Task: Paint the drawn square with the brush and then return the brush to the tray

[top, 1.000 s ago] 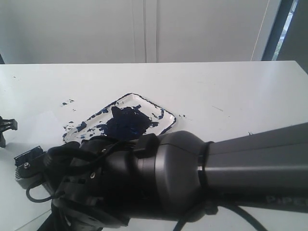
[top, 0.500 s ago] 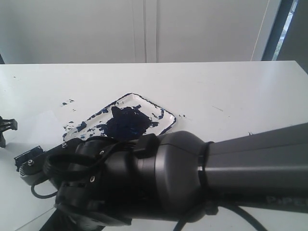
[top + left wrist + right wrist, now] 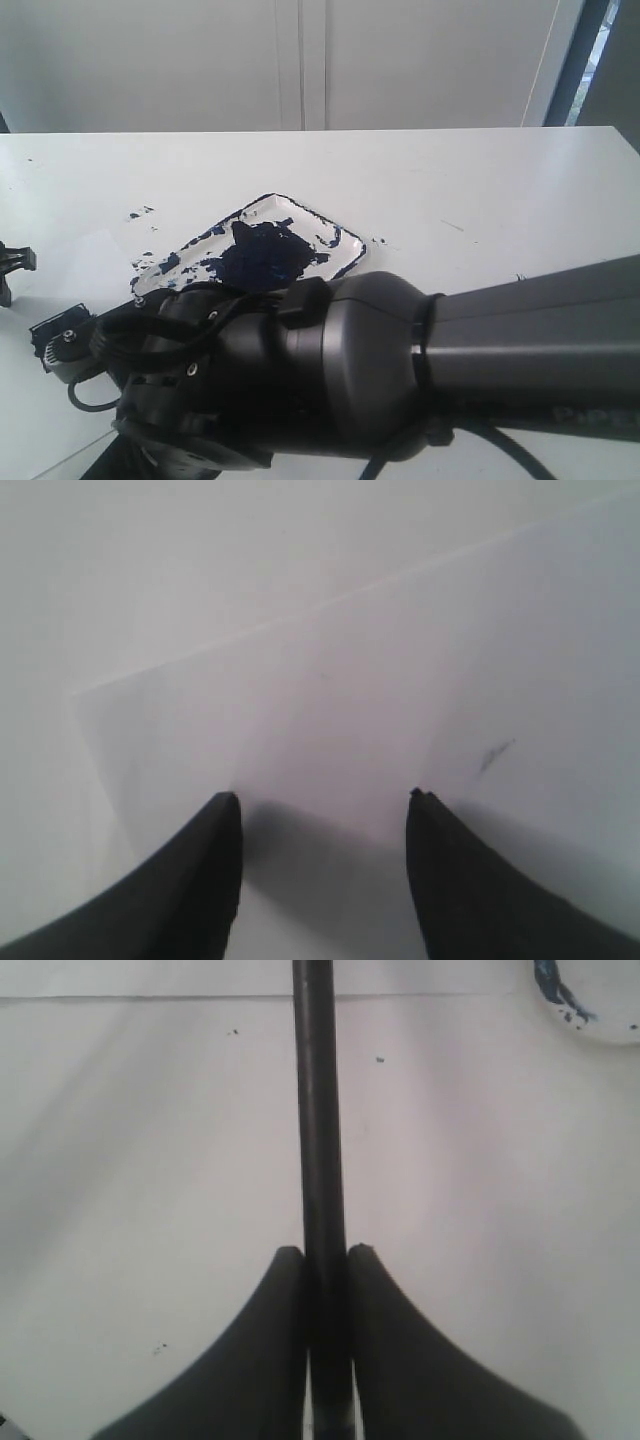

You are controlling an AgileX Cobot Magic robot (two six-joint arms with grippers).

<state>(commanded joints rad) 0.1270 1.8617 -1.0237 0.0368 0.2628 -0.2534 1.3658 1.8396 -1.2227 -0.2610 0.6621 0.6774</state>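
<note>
In the right wrist view my right gripper (image 3: 326,1252) is shut on the brush (image 3: 318,1110), a thin black stick running straight out from between the fingers over white paper. Its bristles are out of frame. A corner of the tray (image 3: 600,1005) shows nearby. The exterior view has the white tray (image 3: 350,240), smeared with blue-black paint, at the table's middle, just beyond my right arm (image 3: 400,370), which hides its own gripper. My left gripper (image 3: 322,800) stands open over a white sheet, holding nothing. The drawn square, dark with paint, is partly in view by my right arm's wrist end.
Small paint splatters (image 3: 140,213) dot the white table (image 3: 480,190) left of the tray. The sheet's edge (image 3: 300,620) crosses the left wrist view, with a faint dark mark (image 3: 495,752) on it. A black part (image 3: 12,262) sits at the table's left edge.
The wrist end of my right arm has shifted slightly to the right and turned a little. The tray has not moved.
</note>
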